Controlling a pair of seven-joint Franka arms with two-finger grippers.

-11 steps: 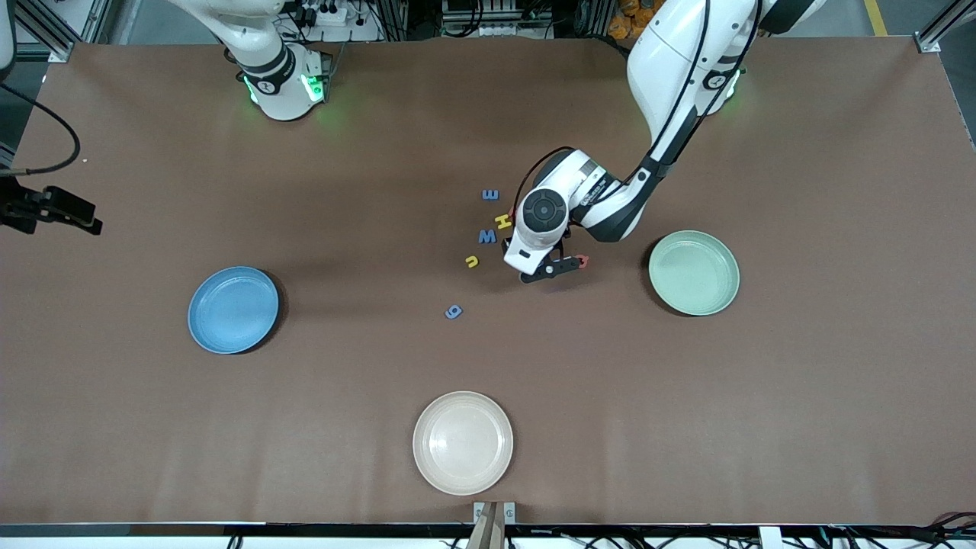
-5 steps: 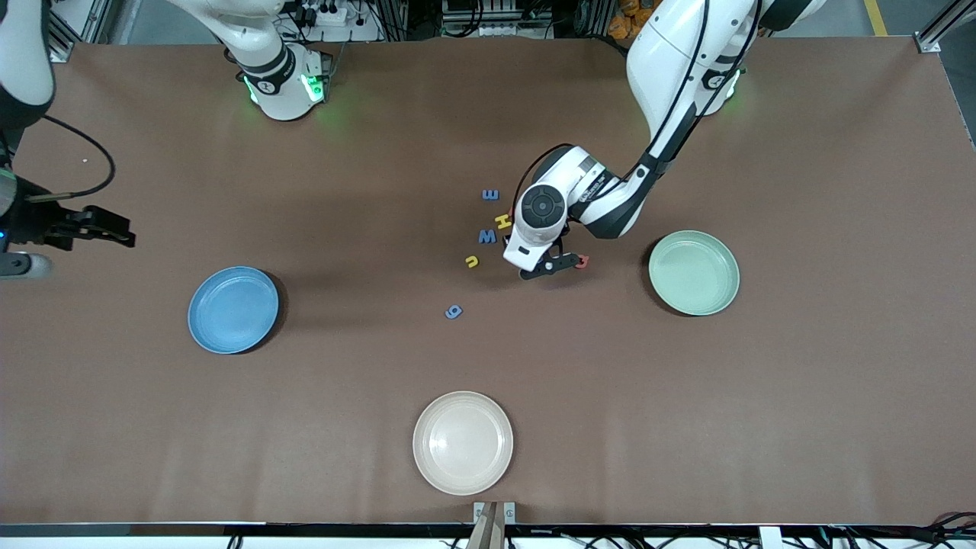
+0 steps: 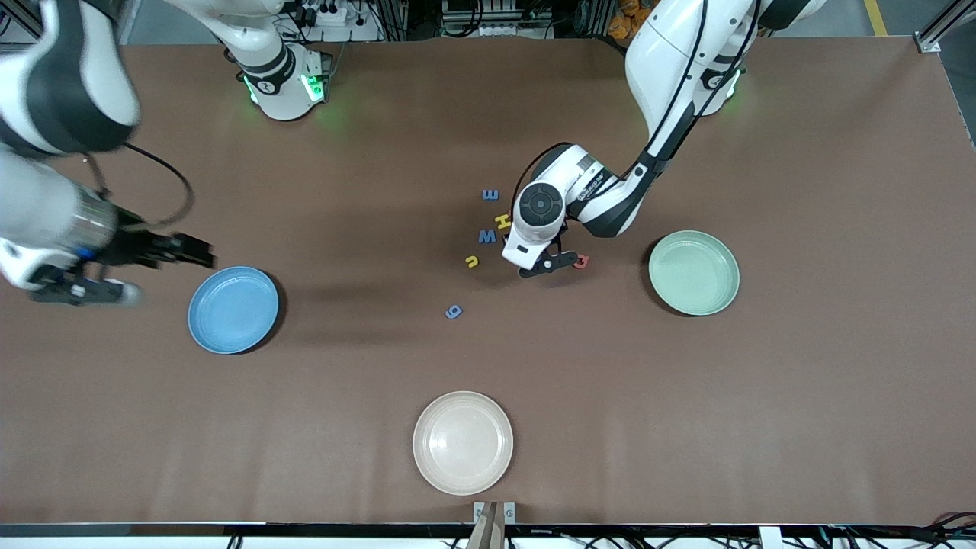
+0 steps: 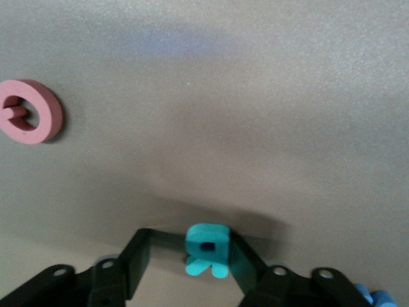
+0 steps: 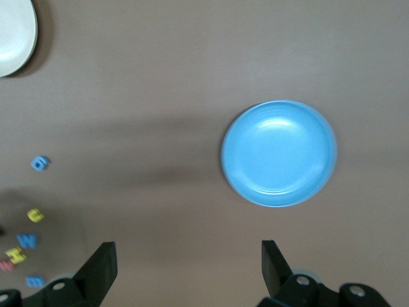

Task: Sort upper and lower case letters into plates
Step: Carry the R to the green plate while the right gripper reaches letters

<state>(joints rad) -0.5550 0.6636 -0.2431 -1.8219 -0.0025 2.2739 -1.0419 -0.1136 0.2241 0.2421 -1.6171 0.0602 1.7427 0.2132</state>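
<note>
My left gripper (image 3: 546, 264) is low over the table in the letter cluster. A teal letter (image 4: 206, 249) lies between its fingers: one finger (image 4: 246, 265) touches it, the other stands a gap away, so it is open. A red letter (image 3: 582, 261) (image 4: 29, 119) lies just beside it. Blue letters (image 3: 491, 194) (image 3: 487, 236) (image 3: 454, 311) and yellow letters (image 3: 503, 221) (image 3: 472, 261) lie nearby. My right gripper (image 3: 194, 255) (image 5: 188, 268) hangs open and empty beside the blue plate (image 3: 233, 309) (image 5: 279, 153). The mint green plate (image 3: 694, 273) is empty.
A cream-white plate (image 3: 463, 442) (image 5: 16, 32) sits near the table's front edge, nearer to the front camera than the letters. The right arm's body stretches over the table at its own end.
The left gripper's fingers have narrowed around the teal letter. The right arm has swung in from the table's edge to beside the blue plate.
</note>
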